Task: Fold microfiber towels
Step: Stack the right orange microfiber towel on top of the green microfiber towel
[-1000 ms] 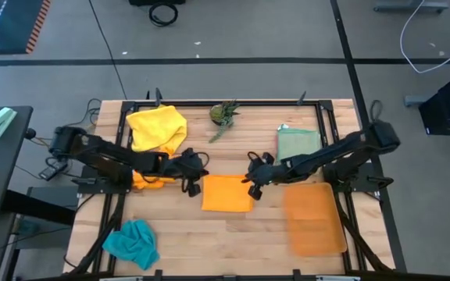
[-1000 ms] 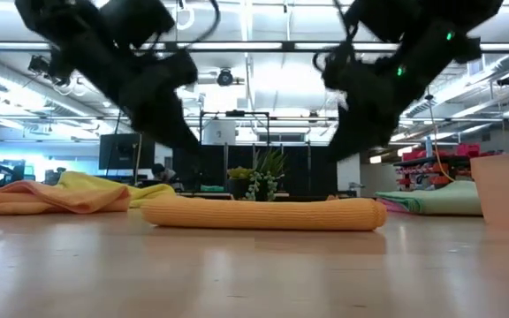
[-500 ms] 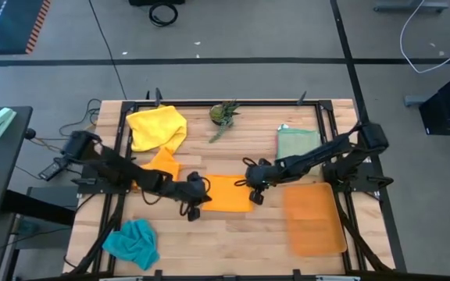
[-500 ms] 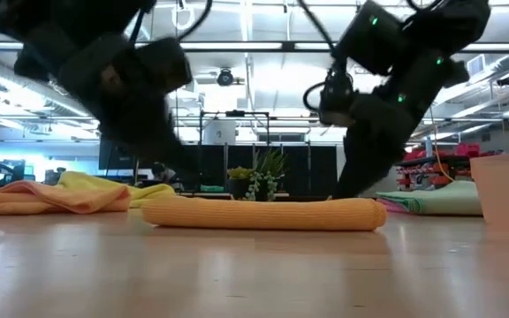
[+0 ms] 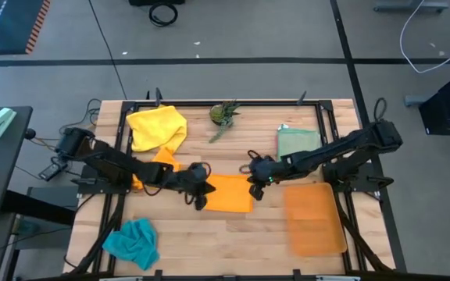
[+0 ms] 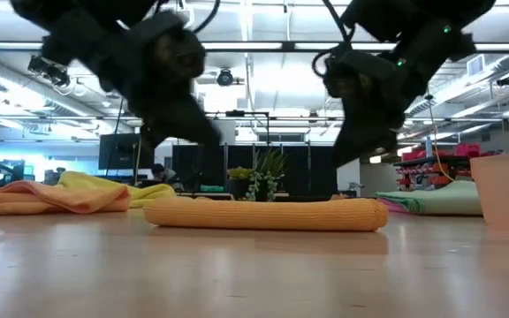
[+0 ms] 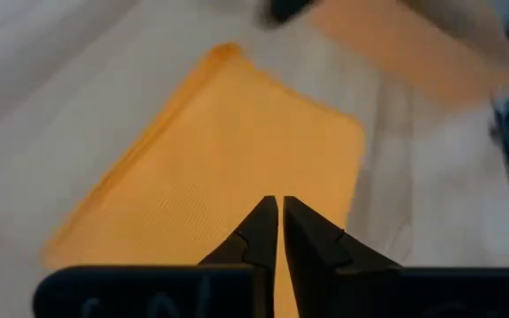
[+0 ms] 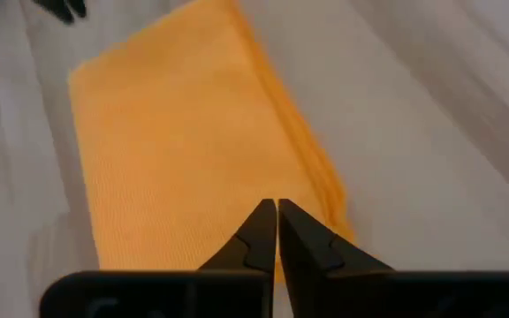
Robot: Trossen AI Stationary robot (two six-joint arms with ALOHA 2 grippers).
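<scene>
A folded orange towel (image 5: pixel 229 193) lies flat on the wooden table's middle, a low roll-like slab (image 6: pixel 263 214) in the low view. My left gripper (image 5: pixel 200 197) is shut and hangs over the towel's left edge (image 7: pixel 228 150). My right gripper (image 5: pixel 255 191) is shut over the towel's right edge (image 8: pixel 184 150). In the low view both stand above the towel. A crumpled orange towel (image 5: pixel 160 162) lies partly under the left arm.
A yellow towel (image 5: pixel 156 127) lies heaped at the far left and a teal one (image 5: pixel 131 242) at the near left. A folded pale green towel (image 5: pixel 298 142) is at the far right, a translucent orange bin (image 5: pixel 313 217) at the near right, a small plant (image 5: pixel 223 115) at the far middle.
My left gripper has swung from beside the towel's far left corner toward the near edge, then right over the towel's left edge, rolling as it went. My right gripper dipped at the towel's right edge and came up again. The folded towel has stayed put.
</scene>
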